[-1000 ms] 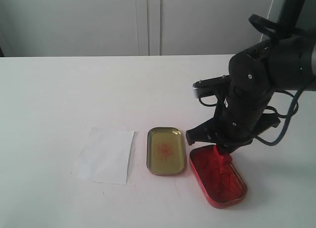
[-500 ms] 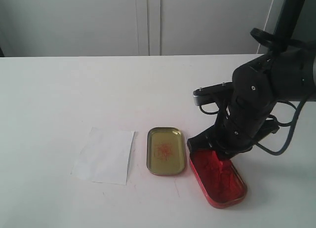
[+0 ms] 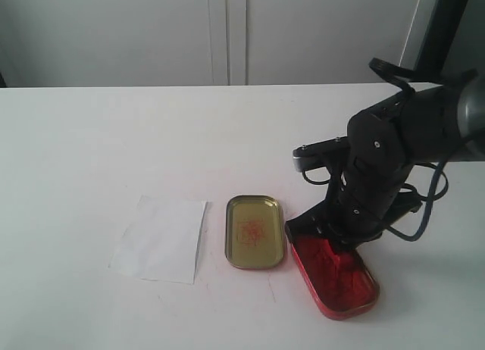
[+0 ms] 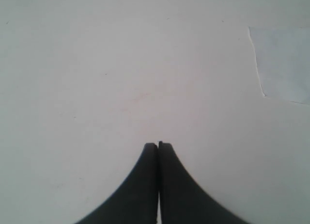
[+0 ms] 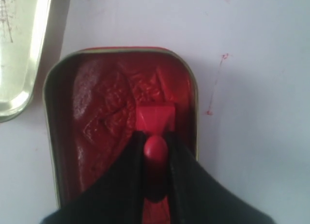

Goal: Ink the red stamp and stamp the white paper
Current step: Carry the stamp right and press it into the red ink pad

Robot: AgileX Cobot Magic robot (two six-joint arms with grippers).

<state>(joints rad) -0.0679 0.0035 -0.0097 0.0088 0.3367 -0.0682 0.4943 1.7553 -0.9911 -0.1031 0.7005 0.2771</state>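
My right gripper is shut on the knob of the red stamp, whose flat base sits down on the ink pad inside the oblong red tin. From outside, the right gripper reaches into the far end of the red tin, and the stamp shows in part below the gripper. The white paper lies flat to the left, past the gold tin; its corner shows in the left wrist view. My left gripper is shut on nothing, over bare table.
A gold-coloured oblong tin with a red smudge inside lies between the paper and the red tin; its rim shows beside the red tin. Small red ink marks dot the white table. White cabinet doors stand behind.
The right arm has come down, bringing the stamp from above the red tin onto the ink pad. Paper and tins have not moved.
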